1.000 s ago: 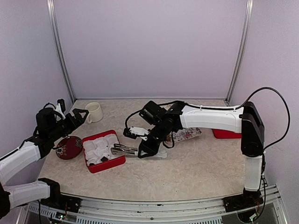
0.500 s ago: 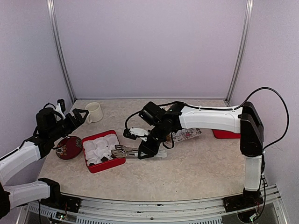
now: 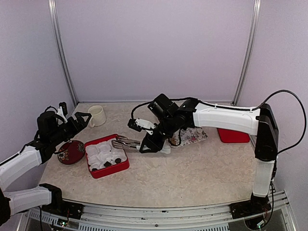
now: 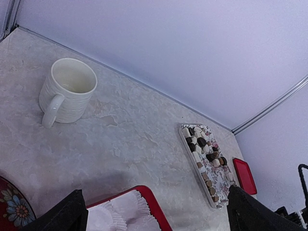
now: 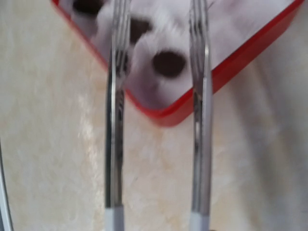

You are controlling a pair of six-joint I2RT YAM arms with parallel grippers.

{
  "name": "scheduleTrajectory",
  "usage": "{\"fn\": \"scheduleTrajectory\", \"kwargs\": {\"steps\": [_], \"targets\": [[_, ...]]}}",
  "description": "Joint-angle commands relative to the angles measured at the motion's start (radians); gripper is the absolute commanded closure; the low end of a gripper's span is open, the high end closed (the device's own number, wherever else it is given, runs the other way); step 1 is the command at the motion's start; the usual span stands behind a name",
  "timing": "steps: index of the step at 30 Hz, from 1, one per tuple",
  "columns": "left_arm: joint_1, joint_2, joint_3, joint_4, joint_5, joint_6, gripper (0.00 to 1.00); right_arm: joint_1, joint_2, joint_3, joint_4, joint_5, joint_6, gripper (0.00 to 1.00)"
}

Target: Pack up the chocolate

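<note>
Right gripper [image 3: 150, 144] is clasped on the metal tongs [image 3: 126, 141], whose seemingly empty tips point left over the red box [image 3: 122, 167] holding a few pieces, while the other chocolate [image 4: 202, 142] lies on the floral tray [image 3: 195, 138] just behind it to the right, nearest this arm.

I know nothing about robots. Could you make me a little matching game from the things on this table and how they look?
Things:
1 mug
2 floral tray
3 red box
4 oval dish

States:
A lined with white paper cups
B dark red, leftmost
C empty, back left
D covered with chocolates

Pairs: 1-C; 2-D; 3-A; 4-B
</note>
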Motion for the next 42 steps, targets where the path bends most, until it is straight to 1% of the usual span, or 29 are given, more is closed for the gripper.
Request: {"fn": "scheduleTrajectory", "kwargs": {"steps": [1, 5, 11, 16, 19, 27, 32, 42], "targets": [[0.007, -0.002, 0.012, -0.003, 0.006, 0.018, 0.01, -0.064, -0.101, -0.022, 0.078, -0.004, 0.038, 0.60], [0.008, -0.002, 0.010, -0.003, 0.009, 0.015, 0.01, -0.157, -0.163, -0.096, 0.101, 0.047, 0.090, 0.60], [0.007, -0.002, 0.012, -0.004, 0.004, 0.018, 0.01, -0.313, -0.299, -0.321, 0.139, 0.125, 0.129, 0.60], [0.007, 0.011, 0.012, 0.006, 0.014, 0.013, 0.01, -0.416, -0.395, -0.472, 0.161, 0.137, 0.143, 0.60], [0.007, 0.012, 0.011, 0.010, 0.018, 0.012, 0.01, -0.424, -0.422, -0.532, 0.149, 0.141, 0.150, 0.59], [0.008, 0.015, 0.006, 0.018, 0.020, 0.007, 0.01, -0.424, -0.478, -0.664, 0.150, 0.083, 0.186, 0.59], [0.007, 0.017, 0.006, 0.026, 0.023, 0.004, 0.01, -0.424, -0.466, -0.688, 0.167, 0.068, 0.192, 0.58], [0.008, 0.004, 0.006, 0.010, 0.013, 0.010, 0.01, -0.416, -0.408, -0.671, 0.201, 0.054, 0.193, 0.58]]}}
